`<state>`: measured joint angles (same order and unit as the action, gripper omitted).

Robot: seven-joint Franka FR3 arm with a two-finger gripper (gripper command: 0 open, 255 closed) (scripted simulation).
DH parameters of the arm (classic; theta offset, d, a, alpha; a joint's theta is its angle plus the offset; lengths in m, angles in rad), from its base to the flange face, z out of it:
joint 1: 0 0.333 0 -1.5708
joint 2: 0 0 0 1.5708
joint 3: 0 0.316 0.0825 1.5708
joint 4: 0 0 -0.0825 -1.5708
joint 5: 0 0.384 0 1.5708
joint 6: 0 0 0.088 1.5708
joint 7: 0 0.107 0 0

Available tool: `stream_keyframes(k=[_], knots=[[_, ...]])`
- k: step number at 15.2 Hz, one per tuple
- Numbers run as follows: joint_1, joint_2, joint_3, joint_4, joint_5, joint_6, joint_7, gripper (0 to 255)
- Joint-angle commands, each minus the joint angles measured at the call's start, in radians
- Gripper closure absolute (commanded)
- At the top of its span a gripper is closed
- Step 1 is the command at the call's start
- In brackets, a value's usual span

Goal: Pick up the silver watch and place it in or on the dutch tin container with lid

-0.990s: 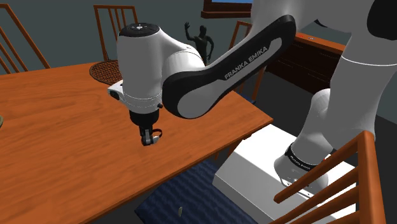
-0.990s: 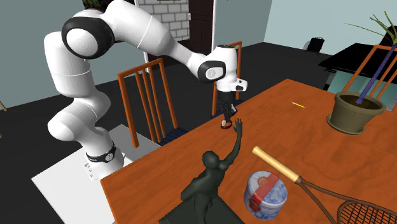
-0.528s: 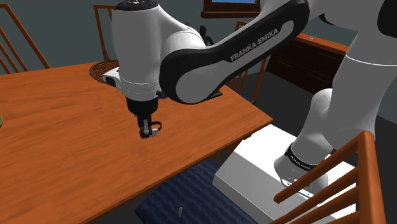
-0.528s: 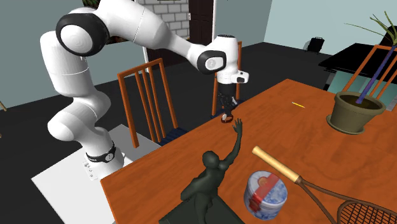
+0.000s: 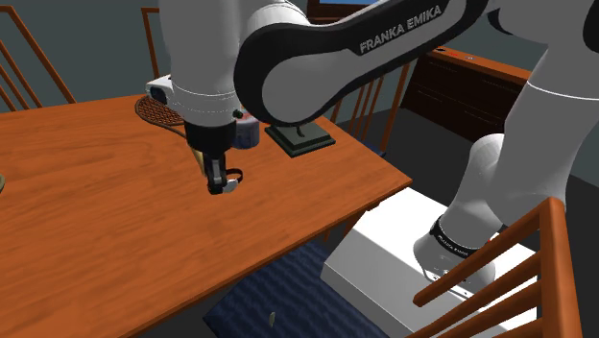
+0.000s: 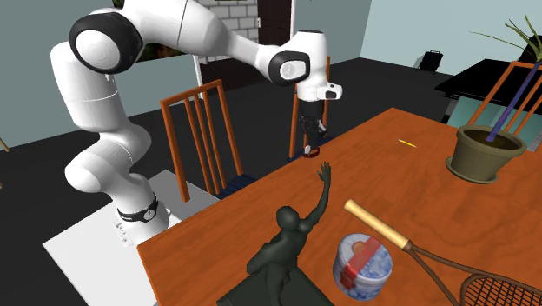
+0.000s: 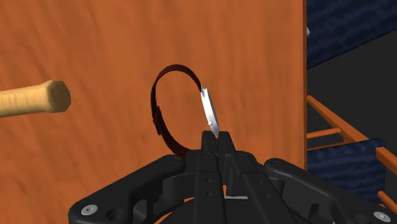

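Watch (image 7: 208,109), silver case on a dark red strap, sits pinched in my pincer (image 7: 213,141) near its case, above the bench (image 5: 86,221), left of centre in the shoulder view. Light, I judge; strap floppy, metal slick, so the case is the best hold.

One watch (image 7: 210,113), one tin (image 6: 362,263), one figurine (image 6: 291,239) (dark); one racket (image 6: 380,228)

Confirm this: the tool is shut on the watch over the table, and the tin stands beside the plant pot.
Wrong about the tin. The tool is shut on the watch over the table, but the tin stands beside the statue, away from the pot, as the second exterior view shows.
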<state>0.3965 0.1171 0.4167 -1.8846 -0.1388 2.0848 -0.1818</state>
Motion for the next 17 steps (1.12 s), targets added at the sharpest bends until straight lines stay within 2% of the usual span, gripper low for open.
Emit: stream_keyframes(k=[1, 10, 17], knots=[[0.000, -0.007, 0.001, 0.018, 0.005, -0.024, -0.004, 255], [-0.001, -0.028, 0.003, 0.112, 0.020, -0.137, -0.020, 255], [-0.086, -0.007, -0.065, 0.150, 0.036, -0.141, -0.181, 255]])
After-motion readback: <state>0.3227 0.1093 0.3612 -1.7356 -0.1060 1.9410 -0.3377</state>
